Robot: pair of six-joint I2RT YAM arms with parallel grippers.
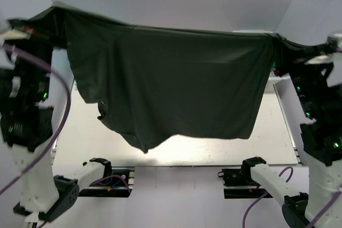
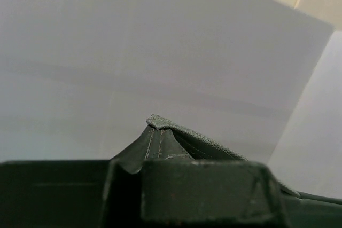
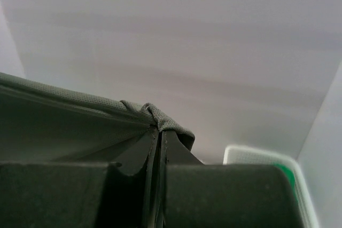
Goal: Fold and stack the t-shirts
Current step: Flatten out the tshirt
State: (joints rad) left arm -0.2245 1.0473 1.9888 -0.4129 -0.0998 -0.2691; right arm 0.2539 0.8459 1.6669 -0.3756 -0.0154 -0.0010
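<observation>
The left gripper (image 2: 159, 141) and the right gripper (image 3: 158, 134) each pinch a corner of the dark t-shirt (image 1: 171, 78), holding it up wide.

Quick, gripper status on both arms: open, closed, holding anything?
Left gripper: jaws shut on one top corner of the dark t-shirt.
Right gripper: jaws shut on the other top corner; the dark t-shirt hangs spread between them.
</observation>
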